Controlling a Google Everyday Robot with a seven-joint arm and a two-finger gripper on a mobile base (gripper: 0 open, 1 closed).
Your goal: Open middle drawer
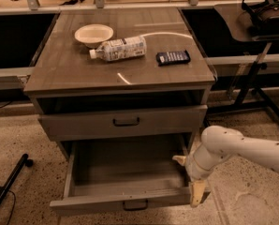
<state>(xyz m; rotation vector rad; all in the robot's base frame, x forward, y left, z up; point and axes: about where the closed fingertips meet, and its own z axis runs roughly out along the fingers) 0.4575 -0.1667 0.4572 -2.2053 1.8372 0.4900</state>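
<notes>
The middle drawer [83, 124] is a grey-brown wood-grain front with a small dark bar handle [126, 122]. It sits nearly flush in the cabinet, under a dark gap below the top. The bottom drawer [116, 201] beneath it is pulled far out and looks empty. My gripper [188, 177] is low at the right front corner of this bottom drawer, on a white arm [242, 149] coming in from the right. It is open. One cream fingertip [179, 159] is inside the drawer and the other [197, 194] is by its front corner. It is below and to the right of the middle drawer's handle.
On the cabinet top [60, 69] lie a white bowl [93, 34], a plastic bottle [118, 48] on its side and a dark packet [173, 57]. A black stand [259, 81] with a headset is at the right. A dark pole [8, 184] lies on the floor at the left.
</notes>
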